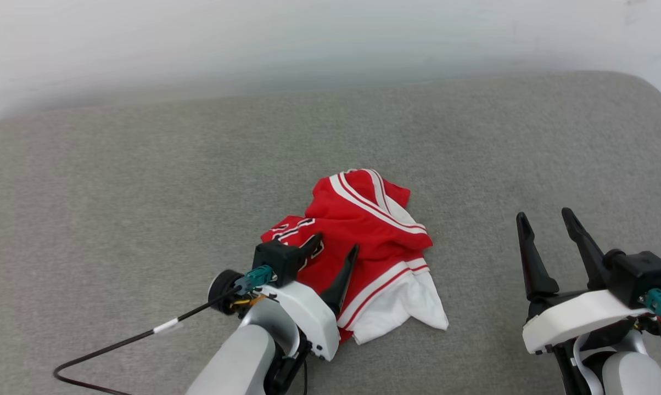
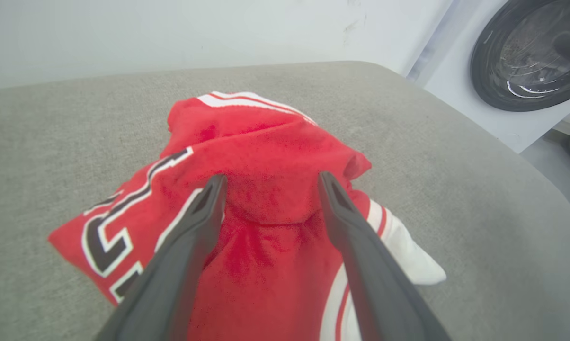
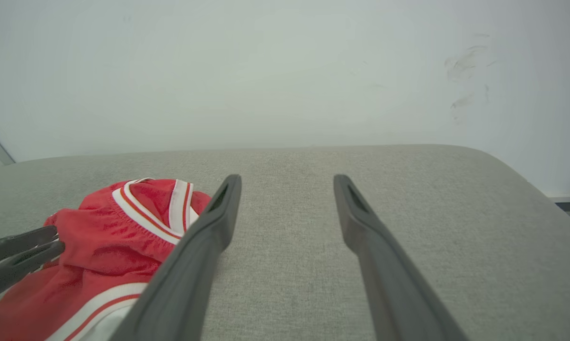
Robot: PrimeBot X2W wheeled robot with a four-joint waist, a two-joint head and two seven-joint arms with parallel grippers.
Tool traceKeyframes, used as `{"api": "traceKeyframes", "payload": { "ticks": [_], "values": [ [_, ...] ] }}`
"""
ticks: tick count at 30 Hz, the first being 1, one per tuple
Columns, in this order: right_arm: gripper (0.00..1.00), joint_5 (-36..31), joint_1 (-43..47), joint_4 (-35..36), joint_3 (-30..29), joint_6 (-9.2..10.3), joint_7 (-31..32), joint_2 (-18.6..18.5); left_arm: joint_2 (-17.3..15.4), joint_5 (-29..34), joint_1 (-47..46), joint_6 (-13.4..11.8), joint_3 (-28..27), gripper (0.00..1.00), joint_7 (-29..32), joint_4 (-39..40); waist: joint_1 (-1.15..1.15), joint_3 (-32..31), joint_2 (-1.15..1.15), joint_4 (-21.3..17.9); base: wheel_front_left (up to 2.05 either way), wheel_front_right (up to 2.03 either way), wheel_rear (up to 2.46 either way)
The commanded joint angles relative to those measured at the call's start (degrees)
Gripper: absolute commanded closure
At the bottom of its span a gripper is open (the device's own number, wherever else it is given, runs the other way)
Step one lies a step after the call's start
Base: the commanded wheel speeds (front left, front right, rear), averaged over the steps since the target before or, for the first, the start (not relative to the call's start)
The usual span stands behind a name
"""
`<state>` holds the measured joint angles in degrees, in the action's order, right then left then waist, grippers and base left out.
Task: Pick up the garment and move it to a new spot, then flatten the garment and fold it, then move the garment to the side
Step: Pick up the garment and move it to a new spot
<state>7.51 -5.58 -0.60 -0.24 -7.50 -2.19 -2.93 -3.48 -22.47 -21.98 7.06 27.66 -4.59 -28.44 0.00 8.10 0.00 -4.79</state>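
The garment (image 1: 363, 230) lies crumpled in a heap on the grey cushioned surface, red with white-and-red striped trim, a white sleeve at its near right and black white-outlined lettering at its left. My left gripper (image 1: 336, 245) hovers over its near left part, open. In the left wrist view the gripper (image 2: 271, 179) straddles a raised red fold of the garment (image 2: 266, 147) without pinching it. My right gripper (image 1: 544, 215) stands open to the right, apart from the cloth, nothing between its fingers (image 3: 218, 213). The garment (image 3: 105, 232) shows at the right wrist view's lower left.
The grey cushioned surface (image 1: 144, 192) runs back to a white wall, and its rounded corner (image 1: 638, 93) drops away at the far right. A washing machine door (image 2: 531, 52) stands beyond that edge. A black cable (image 1: 116, 345) trails from my left wrist.
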Motion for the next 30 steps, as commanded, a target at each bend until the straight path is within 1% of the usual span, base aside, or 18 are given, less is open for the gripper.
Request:
{"api": "traceKeyframes", "payload": {
  "ticks": [1,3,6,10,15,19,23,30],
  "values": [
    [0.0,-0.01,0.49,-0.29,-0.11,0.02,-0.28,0.05,-0.53,0.5,-0.8,0.13,0.13,0.0,-1.86,1.45,0.0,-1.36,0.0,1.36,0.0,0.0,0.0],
    [0.0,-0.16,0.97,-0.59,-0.3,0.03,-0.26,0.06,-0.66,0.8,-0.62,-0.38,-0.24,0.0,-4.21,3.45,0.0,-2.34,0.0,2.19,0.0,0.0,0.0],
    [0.0,-0.37,1.76,-0.77,-0.58,0.03,0.04,0.06,-1.19,1.53,0.15,-2.03,-1.21,0.0,-6.73,6.62,0.0,-3.99,0.0,3.37,0.0,0.0,0.0],
    [0.0,-0.53,3.06,-0.51,-0.77,0.02,0.6,0.06,-2.21,2.35,1.6,-4.25,-2.17,0.0,-8.16,9.59,0.0,-5.72,0.0,4.82,0.0,0.0,0.0],
    [0.0,-0.64,4.29,0.1,-0.41,0.02,1.44,0.06,-4.96,1.66,5.06,-7.86,-6.33,0.0,-9.3,11.83,0.0,-7.47,0.0,5.48,0.0,0.0,0.0],
    [0.0,-0.8,5.41,0.63,-0.44,0.02,2.08,0.05,-7.48,0.3,8.87,-10.15,-10.1,0.0,-9.64,13.22,0.0,-8.63,0.0,6.02,0.0,0.0,0.0],
    [0.0,-0.71,6.38,1.22,-0.09,0.02,2.78,0.05,-9.56,-0.51,12.72,-11.54,-12.29,0.0,-9.69,14.74,0.0,-9.38,0.0,6.15,0.0,0.0,0.0],
    [0.0,-0.09,8.09,1.72,0.12,0.02,3.61,0.05,-10.63,-0.82,17.05,-12.64,-12.29,0.0,-8.91,16.77,0.0,-10.5,0.0,5.37,0.0,0.0,0.0]
  ]
}}
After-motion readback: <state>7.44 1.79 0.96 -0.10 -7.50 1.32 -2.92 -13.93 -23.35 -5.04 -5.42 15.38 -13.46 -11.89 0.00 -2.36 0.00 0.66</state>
